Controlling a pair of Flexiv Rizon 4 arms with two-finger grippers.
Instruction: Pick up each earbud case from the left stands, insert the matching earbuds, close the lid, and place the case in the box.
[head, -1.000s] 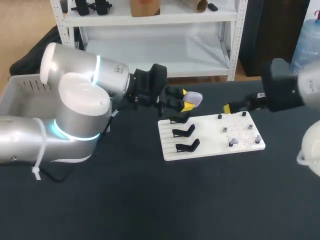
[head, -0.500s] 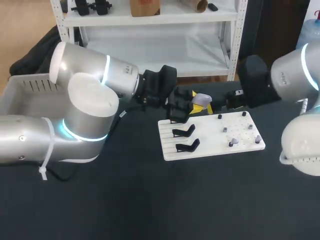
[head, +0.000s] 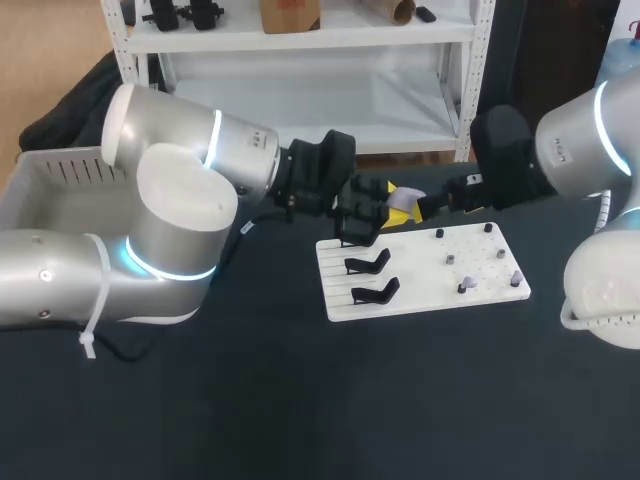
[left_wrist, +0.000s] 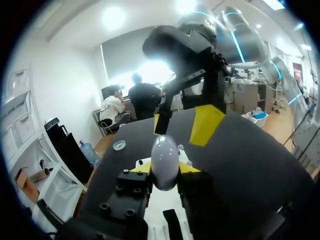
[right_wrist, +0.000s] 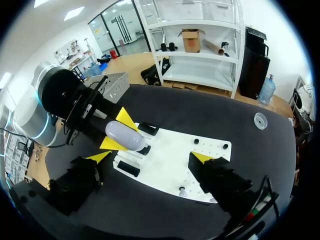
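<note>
1. Above the far left corner of the white board (head: 480, 262), the earbud case (head: 400, 199) hangs in the air. It is a pale rounded shell whose lid looks closed, and it sits just over the farthest of the three black stands (head: 365, 263).
2. The left gripper (head: 388, 204) has its two yellow tips pressed on opposite sides of the case, whose rounded end points away toward the right arm.
3. The right gripper (head: 426, 208) stands just to the right of the case. Its fingers are spread wide and hold nothing. In the left wrist view its tips sit just beyond the case's end.
4. The step appears to be bringing this second gripper onto the case to work the lid.
   - Line its open fingers up with the shell's middle.
   - Come in slowly and touch only the lid half.
   - The left grip must hold the lower half firmly, because the smooth shell would likely twist or squirt out under a sideways push.
5. The earbuds (head: 463, 287) wait on the board's right half, and the box (head: 45, 180) stands far left. Holding the case over the board means a slip should land there.
</note>
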